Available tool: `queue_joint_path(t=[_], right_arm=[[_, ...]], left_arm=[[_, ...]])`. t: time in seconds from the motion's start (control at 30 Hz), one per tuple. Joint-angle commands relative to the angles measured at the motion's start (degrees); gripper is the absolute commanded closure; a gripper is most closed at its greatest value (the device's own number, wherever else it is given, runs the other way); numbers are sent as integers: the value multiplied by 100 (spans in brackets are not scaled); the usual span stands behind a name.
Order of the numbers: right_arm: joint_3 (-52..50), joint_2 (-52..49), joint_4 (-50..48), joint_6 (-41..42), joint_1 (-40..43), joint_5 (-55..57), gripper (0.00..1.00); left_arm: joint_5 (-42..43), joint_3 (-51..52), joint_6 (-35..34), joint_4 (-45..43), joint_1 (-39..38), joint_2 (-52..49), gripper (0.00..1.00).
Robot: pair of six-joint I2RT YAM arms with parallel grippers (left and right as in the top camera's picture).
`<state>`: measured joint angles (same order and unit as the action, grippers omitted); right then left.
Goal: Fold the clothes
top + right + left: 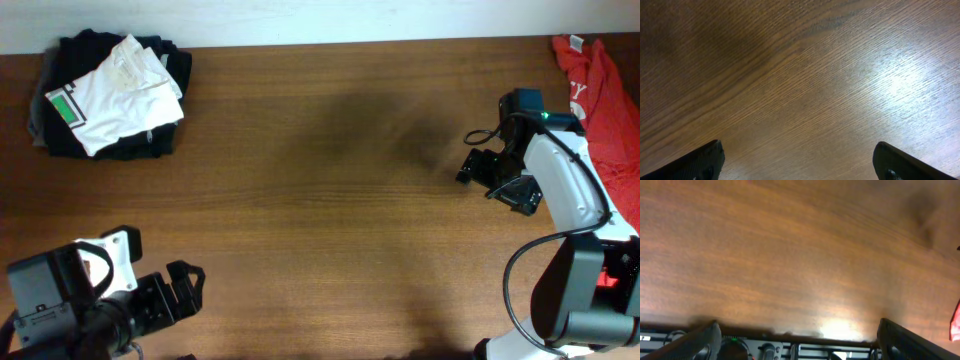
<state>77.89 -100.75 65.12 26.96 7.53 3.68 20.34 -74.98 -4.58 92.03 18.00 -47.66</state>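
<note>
Left gripper (799,325) hung near the front left corner of the brown wood-grain table (320,200), its jaws spread wide with nothing between them. Right gripper (799,146) sat low over the bare wood at the right side, likewise wide apart and holding nothing. Well away from both, at the far left corner, the white short-sleeved cotton T-shirt (120,88) lay folded, its green-and-black print showing, on top of a pile of dark garments (60,140). A crumpled red cloth (600,90) lay along the table's right edge.
</note>
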Motion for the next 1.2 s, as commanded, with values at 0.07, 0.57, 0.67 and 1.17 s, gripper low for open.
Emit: queue_joint_path(t=[0.07, 0.57, 0.67, 1.17], right_arm=[[55, -11, 0, 4, 33, 111, 2], [55, -11, 0, 4, 33, 111, 1], [55, -11, 0, 4, 33, 111, 2], [55, -11, 0, 4, 33, 111, 2]], left_arm=[[256, 238, 28, -1451, -894, 476, 1], [44, 5595, 28, -8037, -1875, 3814, 1], [4, 6363, 31, -8874, -1873, 4197, 1], [-1115, 7449, 28, -8830, -1908, 4736, 1]])
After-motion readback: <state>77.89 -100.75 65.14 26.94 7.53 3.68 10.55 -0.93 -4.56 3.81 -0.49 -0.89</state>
